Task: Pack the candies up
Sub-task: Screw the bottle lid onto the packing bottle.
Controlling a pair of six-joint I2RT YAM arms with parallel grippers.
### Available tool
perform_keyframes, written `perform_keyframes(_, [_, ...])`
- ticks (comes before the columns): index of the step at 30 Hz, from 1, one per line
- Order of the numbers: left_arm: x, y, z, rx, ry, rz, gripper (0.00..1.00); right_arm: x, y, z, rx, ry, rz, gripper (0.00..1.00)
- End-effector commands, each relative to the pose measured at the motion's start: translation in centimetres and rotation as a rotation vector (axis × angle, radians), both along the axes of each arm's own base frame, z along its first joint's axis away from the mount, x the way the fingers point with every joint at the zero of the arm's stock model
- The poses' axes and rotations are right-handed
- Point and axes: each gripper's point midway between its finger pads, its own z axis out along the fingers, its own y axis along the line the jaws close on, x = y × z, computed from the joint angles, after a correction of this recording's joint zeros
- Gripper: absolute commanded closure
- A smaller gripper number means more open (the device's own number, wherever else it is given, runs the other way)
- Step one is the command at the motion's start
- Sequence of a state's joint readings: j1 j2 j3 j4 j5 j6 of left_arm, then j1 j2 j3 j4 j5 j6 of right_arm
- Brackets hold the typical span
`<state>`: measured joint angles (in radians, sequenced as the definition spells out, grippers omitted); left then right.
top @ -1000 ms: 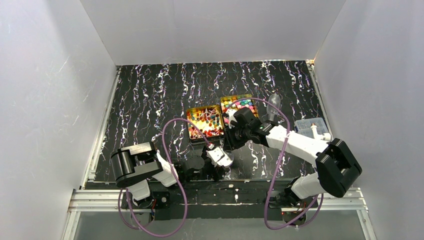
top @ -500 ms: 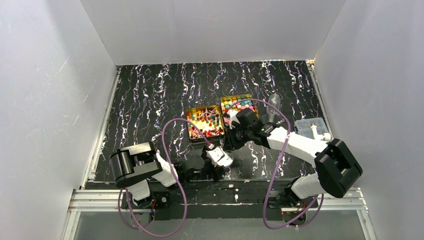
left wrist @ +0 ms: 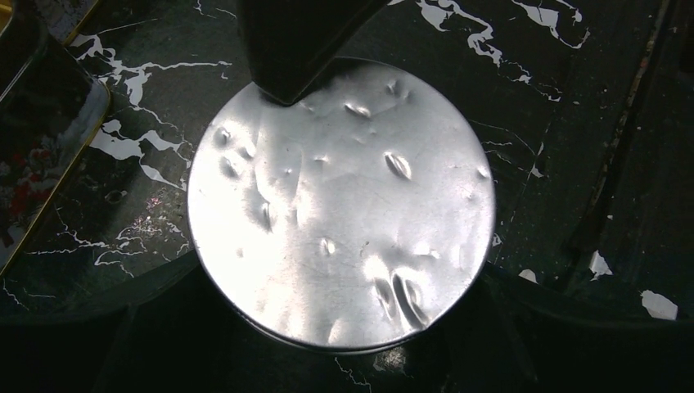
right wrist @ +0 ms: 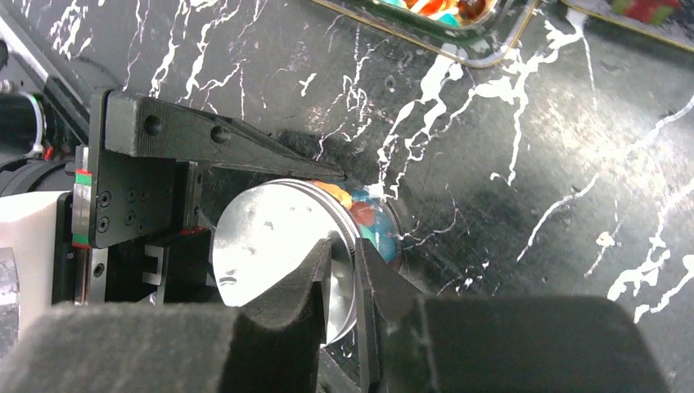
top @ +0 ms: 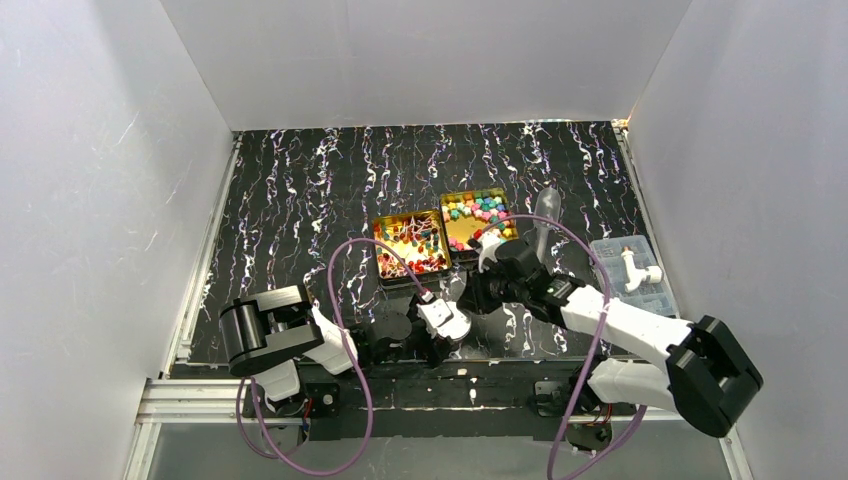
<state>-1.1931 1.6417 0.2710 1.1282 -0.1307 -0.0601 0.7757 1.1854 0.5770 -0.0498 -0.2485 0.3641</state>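
A black marble-patterned tabletop (top: 300, 200) streaked with white veins fills the floor of a plain white booth, closed in by a back wall (top: 420, 60) and two side walls, with a silver aluminium rail (top: 200, 398) along the near edge where the arm bases are bolted. Near the middle of the table two gold rectangular tins stand side by side. The left tin (top: 376, 246) holds small lollipops with red and teal heads on white sticks. The right tin (top: 462, 236) holds star-shaped coloured candies (top: 482, 208) along its far side, with bare gold showing nearer. A clear plastic compartment box (top: 625, 262) sits by the right wall. Just in front of the tins, the left gripper (top: 432, 336) is clamped on a small clear jar (right wrist: 378, 233) standing upright, its dented round silvery lid (left wrist: 340, 205) turned toward the wrist camera. A few orange, blue and green candies in the jar (right wrist: 368, 223) show through the glass. The right gripper (right wrist: 345, 250) hangs at the lid's rim with its fingers (right wrist: 315, 274) almost together, only a thin slit between them; I cannot tell whether they pinch the rim. Purple cables (top: 335, 270) loop over the table from both arms.
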Motion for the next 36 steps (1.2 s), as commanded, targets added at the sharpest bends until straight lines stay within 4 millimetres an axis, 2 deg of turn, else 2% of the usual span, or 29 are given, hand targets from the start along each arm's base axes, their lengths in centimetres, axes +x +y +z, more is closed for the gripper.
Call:
perform_keyframes(1, [2.2,3.0,-2.7,0.149,0.006,0.150,0.54,-6.6,-2.2,-3.0,-0.066,0.225,0.029,0.79])
perform_keyframes(14, [2.8,3.2,-3.0,0.182,0.002,0.175,0.54,-9.0,-2.9,-1.2,0.012,0.256,-0.022,0.80])
perform_keyframes(20, [2.7,3.3,-2.9,0.184,-0.004,0.166,0.55,-9.5,-2.4,0.6,0.053,0.252,-0.007,0.80])
perform_keyframes(26, [2.6,3.1,-2.6,0.179,-0.006,0.155,0.54,-9.0,-2.5,2.8,0.053,0.203,-0.008,0.78])
perform_keyframes(31, [2.3,2.8,-2.3,0.172,0.000,0.129,0.52,-8.4,-2.9,3.5,0.026,0.166,-0.028,0.75])
perform_keyframes(34, [2.0,2.7,-2.1,0.174,0.006,0.112,0.47,-7.8,-3.3,3.7,-0.005,0.134,-0.035,0.71])
perform_keyframes(36, [1.9,2.8,-2.0,0.179,0.010,0.110,0.39,-7.2,-3.3,4.5,-0.014,0.100,-0.042,0.67])
